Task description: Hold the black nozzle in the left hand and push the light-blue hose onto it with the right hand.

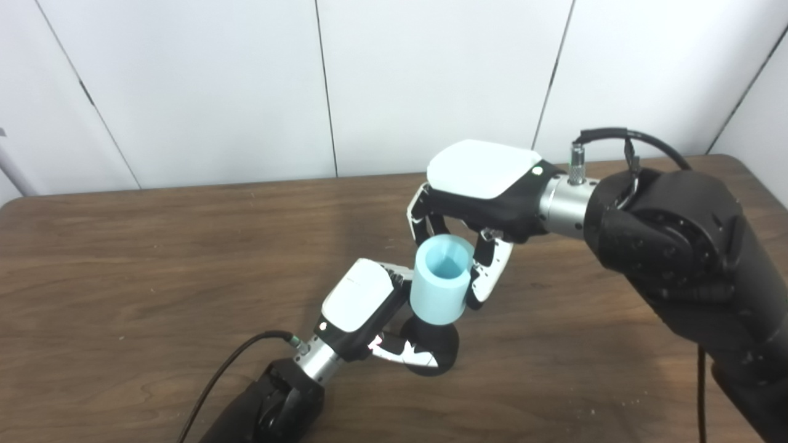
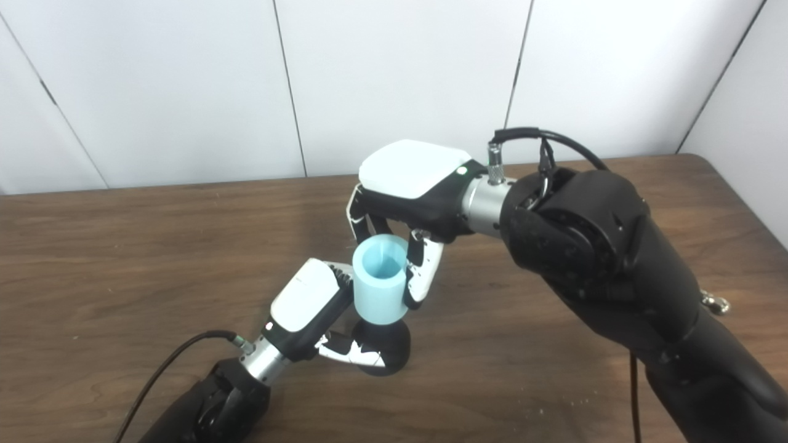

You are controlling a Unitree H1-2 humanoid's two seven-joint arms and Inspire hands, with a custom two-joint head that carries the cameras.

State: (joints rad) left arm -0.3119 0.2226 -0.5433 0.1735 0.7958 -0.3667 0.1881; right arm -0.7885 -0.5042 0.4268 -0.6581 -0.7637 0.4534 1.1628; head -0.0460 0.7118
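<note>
A short light-blue hose (image 1: pixel 439 282) stands upright, its open end up, held in the air above the black nozzle (image 1: pixel 432 344) at mid-table. My left hand (image 1: pixel 369 307) comes in from the lower left and is shut on the black nozzle, with its fingers wrapped around the round base. My right hand (image 1: pixel 474 197) reaches in from the right, palm down, and is shut on the light-blue hose, fingers on either side of its upper part. The nozzle's top is hidden behind the hose.
The brown wooden table (image 1: pixel 154 264) spreads wide to the left and behind the hands. White wall panels (image 1: pixel 246 80) rise behind its far edge. A small metal bit (image 2: pixel 714 303) lies near the right arm. The big black right forearm (image 1: pixel 689 246) fills the right side.
</note>
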